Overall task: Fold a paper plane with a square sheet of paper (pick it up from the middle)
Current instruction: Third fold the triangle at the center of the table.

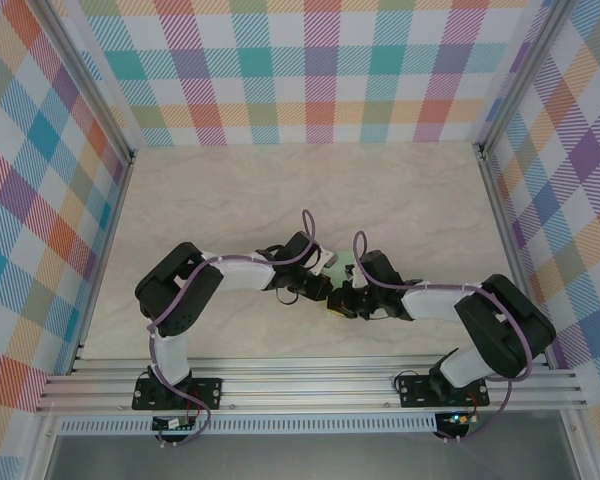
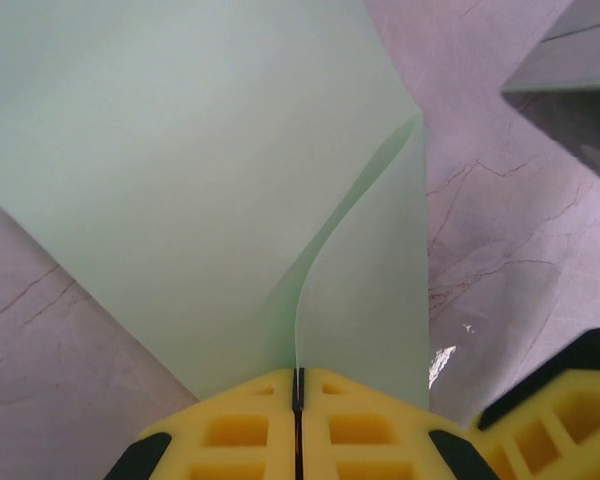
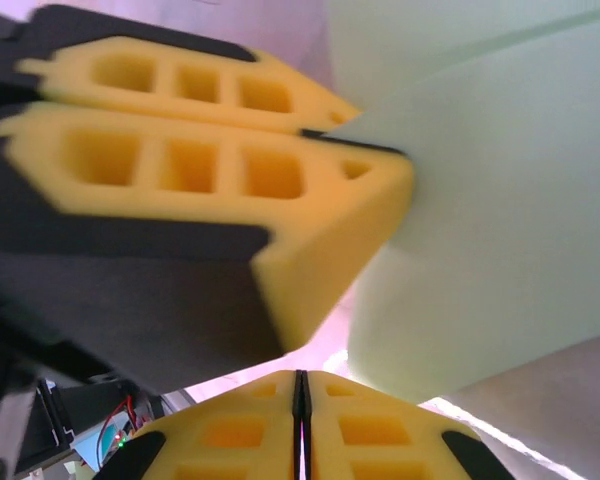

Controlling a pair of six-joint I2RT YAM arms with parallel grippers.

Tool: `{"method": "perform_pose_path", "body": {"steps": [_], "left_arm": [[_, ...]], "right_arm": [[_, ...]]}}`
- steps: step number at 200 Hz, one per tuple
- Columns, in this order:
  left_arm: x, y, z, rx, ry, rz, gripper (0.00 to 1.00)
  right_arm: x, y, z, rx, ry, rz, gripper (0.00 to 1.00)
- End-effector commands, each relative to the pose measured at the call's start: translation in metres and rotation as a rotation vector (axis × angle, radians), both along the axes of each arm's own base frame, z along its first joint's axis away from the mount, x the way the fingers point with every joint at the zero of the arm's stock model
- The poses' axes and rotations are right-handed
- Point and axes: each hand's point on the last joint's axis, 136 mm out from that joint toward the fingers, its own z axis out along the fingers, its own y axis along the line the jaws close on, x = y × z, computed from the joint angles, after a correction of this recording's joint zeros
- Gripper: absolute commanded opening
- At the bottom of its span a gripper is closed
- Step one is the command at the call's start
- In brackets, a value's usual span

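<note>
The square sheet of paper (image 2: 180,180) is pale mint green and bends upward into a fold, one flap (image 2: 370,290) standing beside the broad face. My left gripper (image 2: 298,375) is shut on the sheet's near edge, above the marble table. Seen from the right wrist, the left gripper (image 3: 365,140) pinches the paper (image 3: 500,220) at its yellow tips. My right gripper (image 3: 300,378) is slightly open just below and beside the sheet, with nothing visible between its pads. From above, both grippers (image 1: 335,288) meet mid-table and hide most of the paper (image 1: 348,270).
The marble table (image 1: 280,190) is walled by plaid panels (image 1: 320,70) at the back and both sides. An aluminium rail (image 1: 310,385) runs along the near edge by the arm bases. One yellow finger (image 2: 570,400) of the right gripper sits close to the left jaws.
</note>
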Motion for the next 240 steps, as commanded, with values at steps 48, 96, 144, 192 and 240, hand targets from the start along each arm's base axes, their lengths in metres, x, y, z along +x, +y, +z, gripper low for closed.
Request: {"method": "perform_pose_path", "body": {"steps": [48, 96, 144, 192, 240], "left_arm": [[-0.008, 0.029, -0.039, 0.155, 0.065, 0.031, 0.08], [-0.008, 0.032, -0.039, 0.165, 0.063, 0.038, 0.08], [-0.007, 0.033, -0.037, 0.164, 0.06, 0.045, 0.08], [-0.008, 0.033, -0.037, 0.167, 0.065, 0.046, 0.09], [-0.007, 0.033, -0.036, 0.168, 0.062, 0.05, 0.1]], "right_arm": [[-0.011, -0.005, -0.039, -0.146, 0.073, 0.001, 0.1], [-0.015, -0.006, -0.037, -0.17, 0.071, 0.007, 0.09], [-0.017, -0.002, -0.028, -0.152, 0.059, 0.043, 0.11], [-0.004, -0.013, -0.01, -0.177, -0.001, 0.03, 0.11], [0.037, -0.049, 0.018, -0.091, -0.05, -0.103, 0.12]]}}
